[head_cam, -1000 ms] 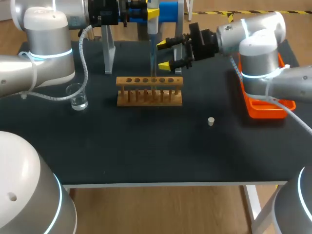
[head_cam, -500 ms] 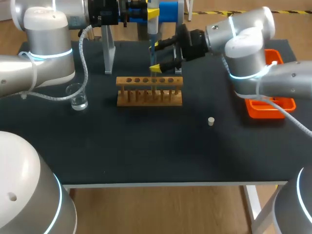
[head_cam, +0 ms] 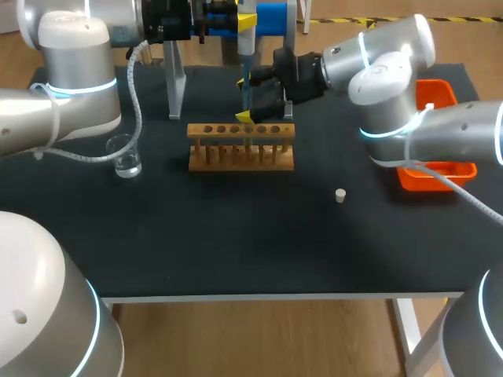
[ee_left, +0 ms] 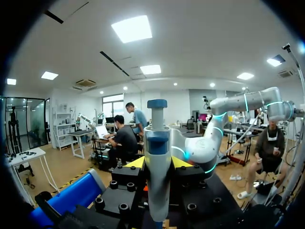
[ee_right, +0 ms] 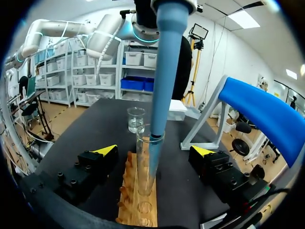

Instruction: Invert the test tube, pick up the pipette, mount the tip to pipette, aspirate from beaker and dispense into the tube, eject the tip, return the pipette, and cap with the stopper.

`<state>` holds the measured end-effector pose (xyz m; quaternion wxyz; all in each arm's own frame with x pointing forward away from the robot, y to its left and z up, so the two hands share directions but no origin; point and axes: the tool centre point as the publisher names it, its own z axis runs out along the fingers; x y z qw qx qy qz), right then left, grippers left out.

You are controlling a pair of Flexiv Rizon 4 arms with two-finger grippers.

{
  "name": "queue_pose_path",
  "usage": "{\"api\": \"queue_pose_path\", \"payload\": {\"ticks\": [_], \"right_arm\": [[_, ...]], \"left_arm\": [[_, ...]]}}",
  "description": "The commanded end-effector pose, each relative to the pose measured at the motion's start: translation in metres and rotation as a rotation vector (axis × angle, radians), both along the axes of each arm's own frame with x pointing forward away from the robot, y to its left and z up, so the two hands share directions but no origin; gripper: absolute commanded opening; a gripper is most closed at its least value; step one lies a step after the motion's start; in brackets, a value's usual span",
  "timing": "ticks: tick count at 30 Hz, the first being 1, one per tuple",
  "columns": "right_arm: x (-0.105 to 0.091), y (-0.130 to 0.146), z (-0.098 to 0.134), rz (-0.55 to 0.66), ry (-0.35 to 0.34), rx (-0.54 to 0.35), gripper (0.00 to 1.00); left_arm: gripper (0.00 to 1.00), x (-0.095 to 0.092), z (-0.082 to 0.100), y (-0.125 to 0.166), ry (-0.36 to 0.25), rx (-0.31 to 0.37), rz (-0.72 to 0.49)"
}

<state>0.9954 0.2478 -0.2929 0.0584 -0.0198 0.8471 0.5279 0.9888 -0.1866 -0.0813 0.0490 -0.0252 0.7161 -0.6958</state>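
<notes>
Right wrist view shows the slim pale-blue plastic pipette (ee_right: 164,71) with its tip inside the mouth of the clear glass test tube (ee_right: 145,167), which stands upright in the wooden tube rack (ee_right: 136,200) near the far edge of the black bench (head_cam: 236,243). The right claw (ee_right: 154,150) is spread wide, one yellow-tipped finger on each side of the tube, touching neither the tube nor the rack. The left claw (ee_left: 158,162) grips the pipette body from two sides.

Dispensing appears to be the step in hand. To do it well, the left arm would hold the pipette plumb and centred so the tip does not scrape the glass. The right claw would close on the tube only gently, steadying it without tilting it.

The small glass beaker (head_cam: 126,155) sits near the bench's left edge. The small pale stopper (head_cam: 339,195) lies loose toward the right edge, not yet used.
</notes>
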Motion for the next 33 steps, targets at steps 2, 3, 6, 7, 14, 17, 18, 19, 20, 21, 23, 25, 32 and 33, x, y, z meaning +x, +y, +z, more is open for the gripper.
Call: {"api": "queue_pose_path", "payload": {"ticks": [2,3,6,7,14,17,18,19,20,21,23,25,32,33], "right_arm": [[-0.0018,0.0029,-0.0031,-0.013,0.001,-0.011,1.00],[-0.0021,0.0030,-0.0034,-0.014,-0.005,-0.014,1.00],[-0.0024,0.0036,-0.0048,-0.019,-0.007,-0.019,1.00],[-0.0023,0.0039,-0.0053,-0.022,-0.009,-0.022,1.00],[-0.0017,0.0069,-0.0089,-0.025,-0.006,-0.030,1.00],[-0.0015,0.0086,-0.0100,-0.024,-0.009,-0.039,1.00],[-0.0013,0.0090,-0.0103,-0.024,-0.009,-0.041,1.00],[-0.0009,0.0094,-0.0107,-0.025,-0.008,-0.042,1.00],[-0.0005,0.0099,-0.0113,-0.027,-0.005,-0.045,1.00],[-0.0001,0.0103,-0.0119,-0.029,-0.002,-0.049,1.00],[0.0002,0.0106,-0.0123,-0.030,-0.001,-0.050,1.00],[0.0005,0.0110,-0.0125,-0.031,-0.001,-0.052,1.00],[0.0010,0.0110,-0.0127,-0.027,0.001,-0.047,1.00],[0.0010,0.0109,-0.0127,-0.025,0.000,-0.047,1.00]], "left_arm": [[0.00,0.0002,0.0009,0.0000,0.001,0.002,0.000],[0.00,0.0002,0.0009,0.0000,0.001,0.002,0.000],[0.00,0.0002,0.0009,0.0000,0.001,0.002,0.000],[0.00,0.0002,0.0009,0.0000,0.001,0.002,0.000],[0.00,0.0002,0.0009,0.0000,0.001,0.002,0.000],[0.00,0.0002,0.0009,0.0000,0.001,0.002,0.000],[0.00,0.0002,0.0009,0.0000,0.001,0.002,0.000],[0.00,0.0002,0.0009,0.0000,0.001,0.002,0.000],[0.00,0.0002,0.0009,0.0000,0.001,0.002,0.000],[0.00,0.0002,0.0009,0.0000,0.001,0.002,0.000],[0.00,0.0002,0.0009,0.0000,0.001,0.002,0.000],[0.00,0.0002,0.0009,0.0000,0.001,0.002,0.000],[0.00,0.0002,0.0009,0.0000,0.001,0.002,0.000],[0.00,0.0002,0.0009,0.0000,0.001,0.002,0.000]]}}
